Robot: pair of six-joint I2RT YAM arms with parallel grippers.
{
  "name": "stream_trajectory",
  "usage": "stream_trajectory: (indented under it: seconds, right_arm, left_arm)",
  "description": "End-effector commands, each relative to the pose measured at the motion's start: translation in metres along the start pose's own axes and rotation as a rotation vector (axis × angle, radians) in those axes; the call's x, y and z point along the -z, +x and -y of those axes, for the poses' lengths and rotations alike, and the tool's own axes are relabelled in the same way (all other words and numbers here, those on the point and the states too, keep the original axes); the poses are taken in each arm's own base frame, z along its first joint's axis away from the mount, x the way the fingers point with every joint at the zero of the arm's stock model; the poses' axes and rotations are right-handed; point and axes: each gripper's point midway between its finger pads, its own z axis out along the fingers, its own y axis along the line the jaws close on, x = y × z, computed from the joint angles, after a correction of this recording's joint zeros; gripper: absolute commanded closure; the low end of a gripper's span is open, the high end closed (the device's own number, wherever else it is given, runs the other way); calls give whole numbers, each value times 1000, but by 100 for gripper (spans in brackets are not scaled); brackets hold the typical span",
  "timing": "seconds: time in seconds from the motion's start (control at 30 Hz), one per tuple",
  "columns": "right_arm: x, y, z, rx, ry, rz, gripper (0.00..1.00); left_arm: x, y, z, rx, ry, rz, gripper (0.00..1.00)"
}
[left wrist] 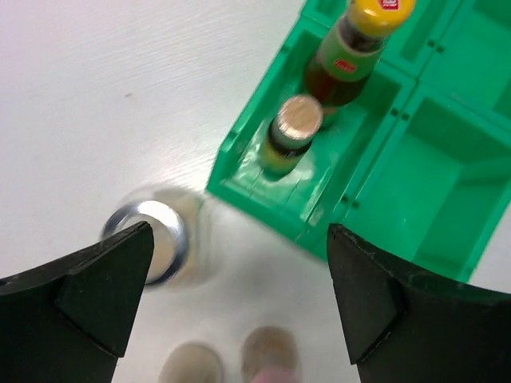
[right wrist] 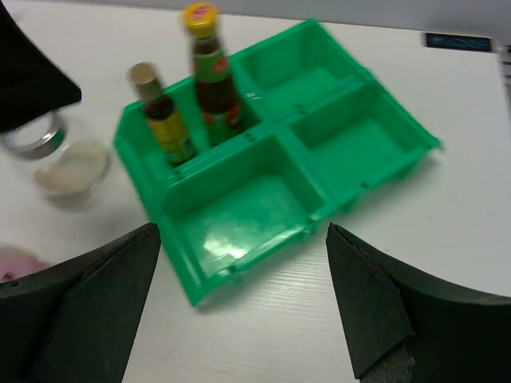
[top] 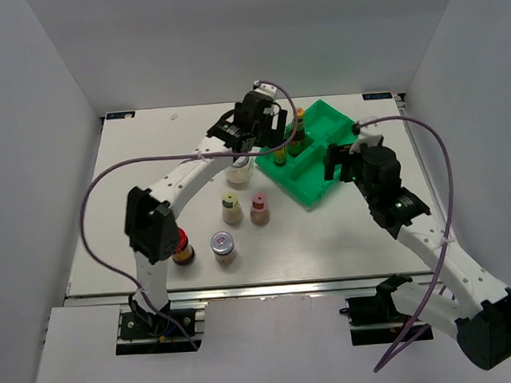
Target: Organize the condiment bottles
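Your left fingers [left wrist: 96,295] gape wide, empty; lift straight off the dark bottles [left wrist: 289,140] ahead, then centre on the glass jar [left wrist: 160,239] under the left tip. Your right fingers [right wrist: 88,311] stand wide too.

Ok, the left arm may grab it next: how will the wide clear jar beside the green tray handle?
The clear jar looks like glass, so it is probably smooth, slippery and breakable if dropped. It is squat and wide, so a push would likely slide it rather than tip it. It looks only partly filled, so it is probably fairly light.
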Motion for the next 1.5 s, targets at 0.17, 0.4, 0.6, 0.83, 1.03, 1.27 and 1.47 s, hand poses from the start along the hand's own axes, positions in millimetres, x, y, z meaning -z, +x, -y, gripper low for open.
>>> stream_trajectory:
  seconds: [0.17,0.4,0.6,0.83,1.03,1.27,1.47]
  right_arm:
    - [5,24,-150,196,-474,-88,11]
    - [-12,54,-219,202,-570,-171,11]
    - [-35,88,-233,161,-508,-286,11]
    - [-43,129,-233,194,-452,-401,15]
    - [-48,132,-228,189,-384,-410,55]
    - [-37,79,-218,155,-361,-294,87]
    - [-35,-30,-158,83,-228,-83,90]
  left_arm:
    - [146,-10,-129,363,-239,264,2]
    - [187,84,-223,687,-512,278,2]
    - [199,82,-230,708,-534,321,2]
    - [190,83,-226,710,-491,320,2]
    - [187,84,-230,713,-497,311,2]
    - [188,78,-236,725,-505,336,2]
    - [188,66,-245,711,-524,354,2]
